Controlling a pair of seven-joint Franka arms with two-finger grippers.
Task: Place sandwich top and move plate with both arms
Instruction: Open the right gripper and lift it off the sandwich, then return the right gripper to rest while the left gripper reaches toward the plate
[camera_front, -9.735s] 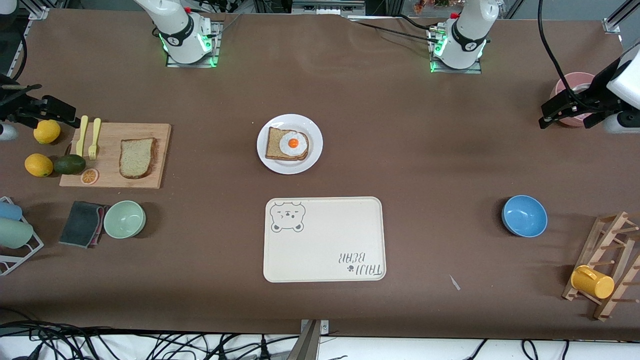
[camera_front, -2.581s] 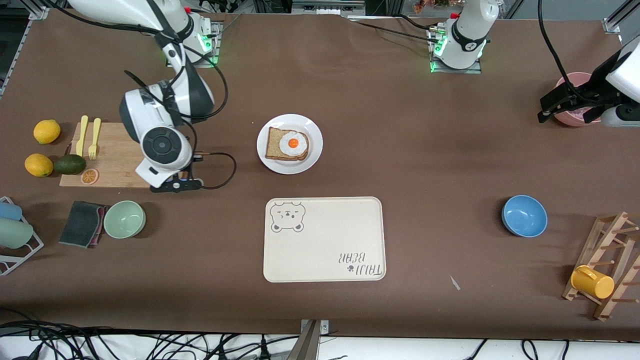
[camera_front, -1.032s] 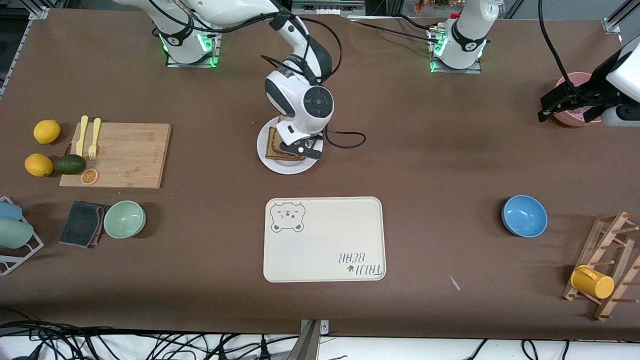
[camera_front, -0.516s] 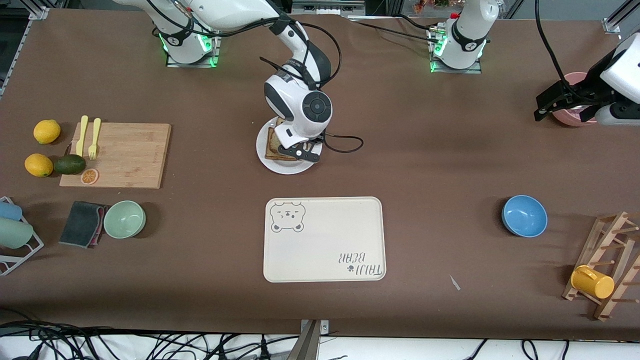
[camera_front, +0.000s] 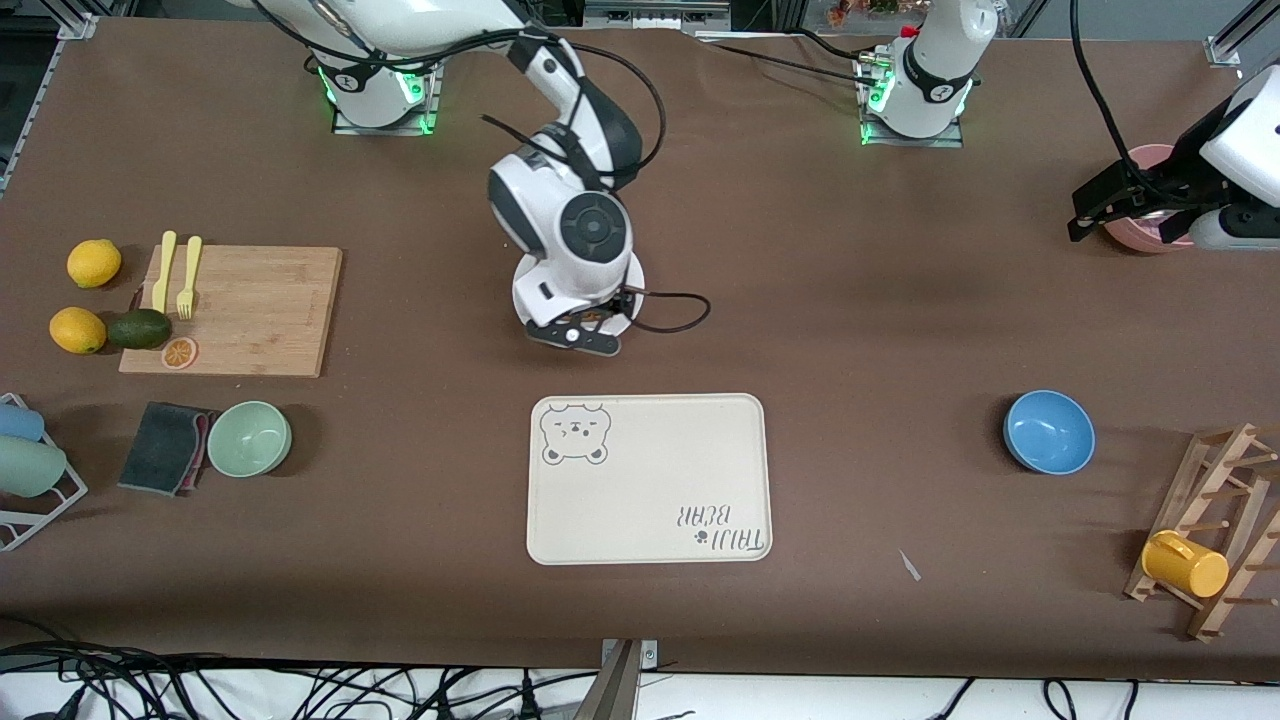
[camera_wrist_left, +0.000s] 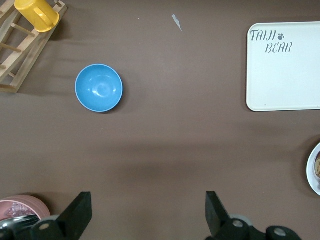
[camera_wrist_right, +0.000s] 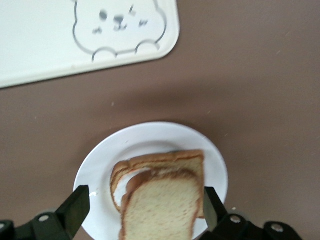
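Nearest the front camera lies the cream tray (camera_front: 650, 480) with its bear drawing, bare on the brown table (camera_front: 850, 330). Toward the left arm's end sit a blue bowl (camera_front: 1049, 431) and a wooden rack (camera_front: 1215, 530) with a yellow cup (camera_front: 1184, 564); toward the right arm's end sit a green bowl (camera_front: 249, 438) and a dark cloth (camera_front: 163, 447).

Farther from the camera than the tray is the white plate (camera_wrist_right: 100, 170), mostly hidden in the front view by the right arm. The right gripper (camera_wrist_right: 142, 212) hangs just over it, jaws spread apart and holding nothing. The sandwich top (camera_wrist_right: 160, 207) lies on the plate: a pale, fine-crumbed slice of bread with a darker brown crust, resting on the lower slice (camera_wrist_right: 165, 161) and shifted a little off it, so the lower slice's crust and a strip of white egg show at one edge.

At about the same depth, the wooden board (camera_front: 235, 310) carries a yellow knife and fork (camera_front: 176, 272) and an orange slice.

The left gripper (camera_wrist_left: 145, 220) waits in the air over bare table near a pink bowl (camera_front: 1140, 205), jaws wide apart and empty.
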